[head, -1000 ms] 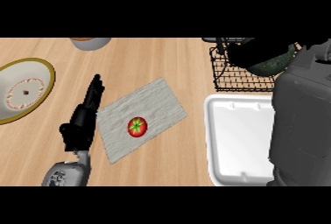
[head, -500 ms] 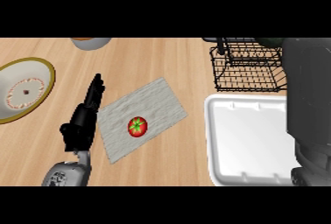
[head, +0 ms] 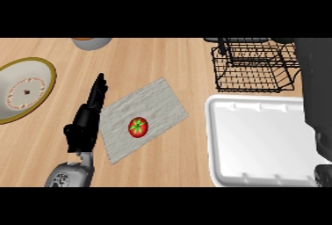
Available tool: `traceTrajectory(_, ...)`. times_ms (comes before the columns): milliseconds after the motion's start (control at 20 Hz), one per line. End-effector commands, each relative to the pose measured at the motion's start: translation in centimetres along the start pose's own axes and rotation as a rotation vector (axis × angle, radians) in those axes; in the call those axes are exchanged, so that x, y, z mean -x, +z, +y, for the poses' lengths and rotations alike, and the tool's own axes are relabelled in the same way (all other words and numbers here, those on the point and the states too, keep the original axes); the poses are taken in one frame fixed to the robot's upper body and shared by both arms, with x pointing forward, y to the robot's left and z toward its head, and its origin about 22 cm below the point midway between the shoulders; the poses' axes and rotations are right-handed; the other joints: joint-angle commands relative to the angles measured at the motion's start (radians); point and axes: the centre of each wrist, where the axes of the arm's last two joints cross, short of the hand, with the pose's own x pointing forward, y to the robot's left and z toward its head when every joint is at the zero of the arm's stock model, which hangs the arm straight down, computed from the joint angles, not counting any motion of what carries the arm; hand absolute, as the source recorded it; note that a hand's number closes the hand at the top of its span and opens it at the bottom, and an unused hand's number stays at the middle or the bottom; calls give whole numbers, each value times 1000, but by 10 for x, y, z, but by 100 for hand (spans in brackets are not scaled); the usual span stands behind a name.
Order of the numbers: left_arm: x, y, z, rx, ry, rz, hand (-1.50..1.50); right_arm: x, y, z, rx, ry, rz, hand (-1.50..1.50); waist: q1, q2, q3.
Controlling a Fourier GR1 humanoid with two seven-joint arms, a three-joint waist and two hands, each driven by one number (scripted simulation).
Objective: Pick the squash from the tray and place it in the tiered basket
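The squash is being shown only as a sliver at the top edge of the head view, over the tiered basket. The wooden counter (head: 168, 57) is being taken up by everything else. On its right side a white tray (head: 259, 145) is being seen with its inside bare. A dark shape, taken to be the right hand (head: 318, 88), is being shown along the right edge, overlapping the tray's right rim; whether it is open or closed cannot be told. Just beyond the tray, the black wire tiered basket (head: 253, 66) is being seen at the upper right. A grey cloth (head: 156, 105) is being laid out aslant at the middle. A yellow-rimmed plate (head: 19, 94) is being cut by the left edge. The left hand (head: 88, 118) is being held beside the cloth's left edge, its fingers (head: 99, 85) straight, together and holding nothing. A bowl (head: 91, 41) is being glimpsed at the top. A red tomato (head: 138, 126) is being carried on the cloth.
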Motion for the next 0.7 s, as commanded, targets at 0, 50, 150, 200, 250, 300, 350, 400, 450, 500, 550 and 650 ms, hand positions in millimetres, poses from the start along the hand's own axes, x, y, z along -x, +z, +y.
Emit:
traceTrajectory(0,2,-10,1,-11,-2,17,0,8,-4,26,-35,-237,131,-150,-6,4,1)
traceTrajectory(50,3,-7,-9,-1,17,-14,0,18,-13,24,-45,-236,123,-150,-4,4,0)
traceTrajectory(150,11,-1,1,-12,-12,-11,0,23,-21,23,-92,-262,92,-150,-2,1,0)
traceTrajectory(200,4,-10,-5,0,-5,-13,0,15,-21,33,-85,-306,99,-150,1,3,0)
traceTrajectory(250,-1,-10,-12,-2,9,-7,0,34,-29,25,-81,-365,84,-150,0,4,1)
traceTrajectory(300,7,3,-15,-19,2,-5,0,22,-22,12,-82,-368,71,-150,-5,-2,0)
traceTrajectory(350,15,-2,10,0,-15,-8,0,33,-37,10,-42,-423,87,-150,13,7,0)
traceTrajectory(400,-1,-10,-5,-17,8,3,0,47,-35,21,-50,-444,74,-150,-1,2,1)
traceTrajectory(450,2,-6,-2,3,8,2,0,38,-31,12,7,-500,99,-150,-1,0,0)
traceTrajectory(500,15,-9,7,-4,0,20,0,46,-24,17,31,-550,101,-150,-16,-3,0)
traceTrajectory(550,20,10,3,-10,0,13,0,36,-21,9,60,-604,124,-150,-6,-5,0)
traceTrajectory(650,6,0,15,-8,1,4,0,62,-30,-4,136,-644,184,-150,-4,-3,0)
